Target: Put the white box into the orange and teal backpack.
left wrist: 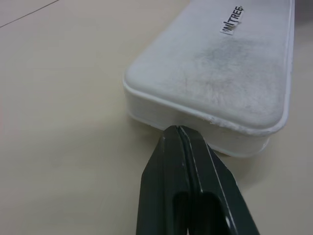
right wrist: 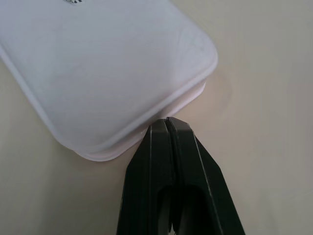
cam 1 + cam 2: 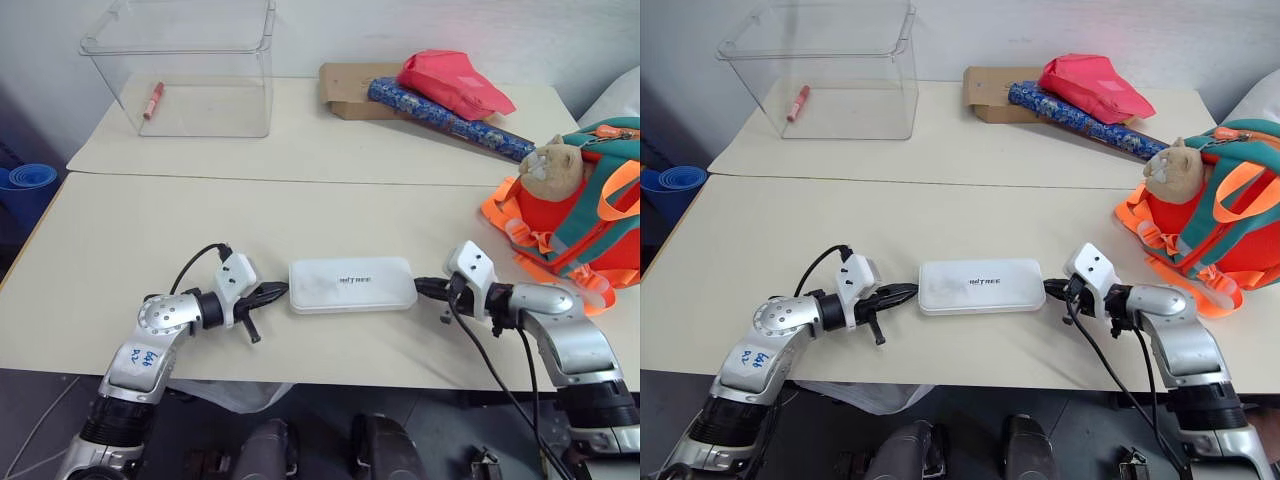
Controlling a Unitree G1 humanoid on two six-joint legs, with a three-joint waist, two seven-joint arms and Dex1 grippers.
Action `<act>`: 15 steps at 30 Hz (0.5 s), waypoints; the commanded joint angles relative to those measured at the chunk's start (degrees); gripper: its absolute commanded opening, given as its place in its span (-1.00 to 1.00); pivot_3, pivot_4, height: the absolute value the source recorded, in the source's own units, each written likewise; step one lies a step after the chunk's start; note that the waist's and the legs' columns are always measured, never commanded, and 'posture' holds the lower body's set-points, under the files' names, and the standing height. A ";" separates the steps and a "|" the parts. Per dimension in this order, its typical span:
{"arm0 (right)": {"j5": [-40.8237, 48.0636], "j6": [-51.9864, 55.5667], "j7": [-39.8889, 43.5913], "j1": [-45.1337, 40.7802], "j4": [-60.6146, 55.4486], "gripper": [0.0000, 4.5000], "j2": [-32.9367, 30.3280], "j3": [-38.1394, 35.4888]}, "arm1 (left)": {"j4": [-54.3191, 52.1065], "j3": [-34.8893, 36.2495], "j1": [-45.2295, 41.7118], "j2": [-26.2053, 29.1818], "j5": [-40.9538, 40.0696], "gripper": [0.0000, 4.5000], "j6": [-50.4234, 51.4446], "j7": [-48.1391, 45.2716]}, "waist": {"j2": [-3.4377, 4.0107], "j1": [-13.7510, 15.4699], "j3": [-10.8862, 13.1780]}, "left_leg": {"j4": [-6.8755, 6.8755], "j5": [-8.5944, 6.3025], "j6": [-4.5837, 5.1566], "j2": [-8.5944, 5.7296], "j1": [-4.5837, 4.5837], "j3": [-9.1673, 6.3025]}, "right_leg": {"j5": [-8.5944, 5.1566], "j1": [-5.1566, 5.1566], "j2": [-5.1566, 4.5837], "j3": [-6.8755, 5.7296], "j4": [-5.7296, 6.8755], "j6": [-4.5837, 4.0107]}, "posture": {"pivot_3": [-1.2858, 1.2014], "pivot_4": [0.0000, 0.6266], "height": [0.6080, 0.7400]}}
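The white box point(image 3: 352, 285) lies on the table point(image 3: 120, 260) between both end effectors, backpack point(image 3: 575, 215) to its right.

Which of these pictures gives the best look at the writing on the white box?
The left wrist view: the dark lettering on the white box is close and large there. Both head views show it small on the lid. The right wrist view shows just a trace at the picture's edge.

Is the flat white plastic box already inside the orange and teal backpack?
No, the flat white plastic box lies on the beige table, apart from the orange and teal backpack.
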 commanded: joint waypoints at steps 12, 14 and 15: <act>0.61 -4.45 0.77 6.79 -5.09 -1.00 -7.06 -1.88 | 15.11 2.94 -21.63 12.89 -26.87 0.79 65.44 -13.78 | -0.12 0.58 0.04 | 0.11 0.03 0.03 -0.05 -0.07 -0.10 | -0.01 0.00 0.14 -0.06 0.11 0.01 | 0.03 -0.52 1.00; 0.26 -5.62 0.88 6.15 -4.44 -1.00 -7.15 -1.16 | 18.57 3.85 -24.41 10.07 -26.10 0.99 68.16 -10.68 | -0.11 0.57 0.03 | 0.09 0.02 0.05 -0.11 -0.01 -0.05 | -0.01 0.03 0.16 -0.01 0.14 0.04 | 0.03 -0.52 1.00; -0.08 -6.17 0.86 5.54 -3.94 -1.00 -6.99 -0.54 | 20.76 4.13 -25.98 8.27 -25.86 0.99 70.23 -9.51 | -0.12 0.62 0.03 | 0.09 0.02 0.05 -0.10 -0.02 -0.05 | -0.01 0.03 0.17 0.00 0.10 0.04 | 0.03 -0.52 1.00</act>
